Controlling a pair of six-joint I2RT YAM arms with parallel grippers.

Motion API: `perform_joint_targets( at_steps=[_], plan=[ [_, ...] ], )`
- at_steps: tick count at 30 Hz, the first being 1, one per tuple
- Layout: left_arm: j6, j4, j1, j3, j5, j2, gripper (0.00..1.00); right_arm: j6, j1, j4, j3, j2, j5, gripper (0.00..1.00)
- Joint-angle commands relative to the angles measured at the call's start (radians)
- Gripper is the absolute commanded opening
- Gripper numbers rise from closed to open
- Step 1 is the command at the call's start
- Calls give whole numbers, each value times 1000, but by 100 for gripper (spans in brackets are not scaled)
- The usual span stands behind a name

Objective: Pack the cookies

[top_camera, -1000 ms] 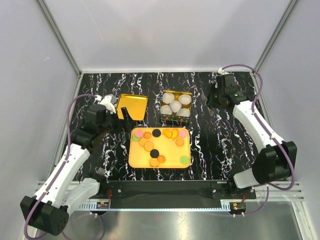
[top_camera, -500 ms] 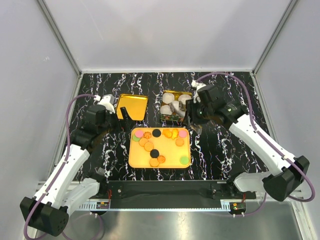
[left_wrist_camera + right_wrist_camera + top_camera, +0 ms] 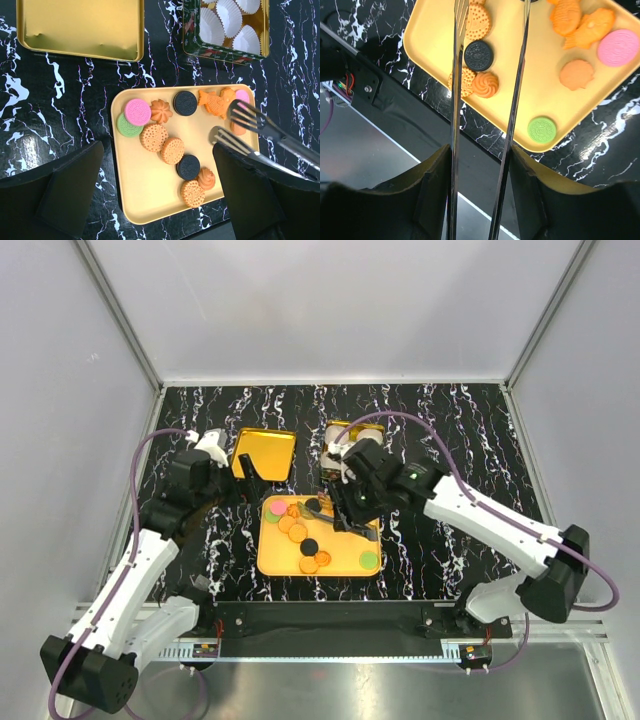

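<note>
I am reaching my right gripper, tongs spread and empty, over the tray to pick cookies; left gripper state unclear.

A robot lab test cell, not a kitchen or a home.

Pale grey panels in slim aluminium framing box in 3 sides of a black marble-patterned table, and 2 white arms sit bolted to a metal rail at the near edge, purple cables looping off them, small circuit boards showing on the rail. Laid out on top: a yellow tray of cookies, staged like a trial setup.
</note>
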Motion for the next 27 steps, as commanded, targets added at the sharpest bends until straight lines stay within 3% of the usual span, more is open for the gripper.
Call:
perform_joint_targets(
  at_steps=[1,27],
  plan=[
    [7,15,4,5,-16,-30,99,-2,34,22,61,46,-17,55],
    [10,9,6,3,-27,-47,99,-40,148,36,135,274,43,59]
  ],
)
